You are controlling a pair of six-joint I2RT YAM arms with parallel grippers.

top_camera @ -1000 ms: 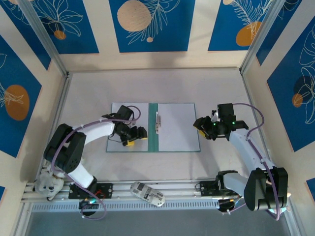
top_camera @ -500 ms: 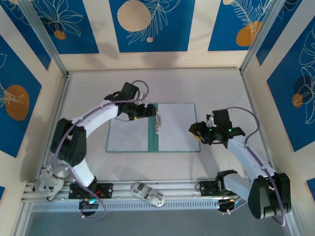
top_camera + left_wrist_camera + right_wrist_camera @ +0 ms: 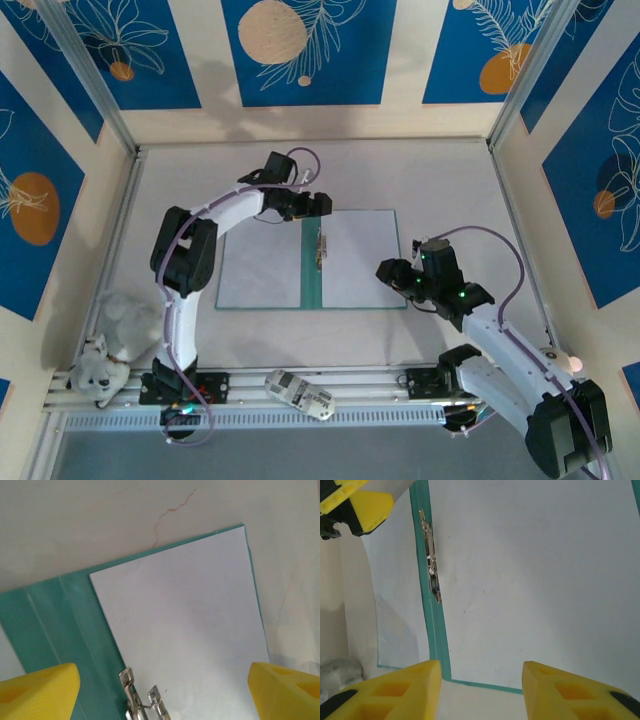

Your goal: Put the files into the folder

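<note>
The teal folder (image 3: 311, 280) lies open and flat mid-table, its metal clip (image 3: 320, 250) on the spine. One white file (image 3: 258, 272) covers the left cover and another file (image 3: 362, 258) the right. My left gripper (image 3: 312, 205) hovers open over the far end of the spine; in its wrist view the clip (image 3: 140, 700) sits between its fingers (image 3: 42, 690), over the teal card (image 3: 60, 610) and the sheet (image 3: 185, 620). My right gripper (image 3: 393, 275) hangs open at the folder's right edge, above the sheet (image 3: 535, 580), holding nothing.
A white plush toy (image 3: 100, 372) sits at the near left by the rail, and a small white device (image 3: 300, 394) lies on the rail between the arm bases. Aluminium posts and patterned walls close off the table's sides and back.
My left gripper has swung from over the left cover up and right to the far end of the spine. My right gripper has shifted nearer and slightly left along the folder's right edge.
</note>
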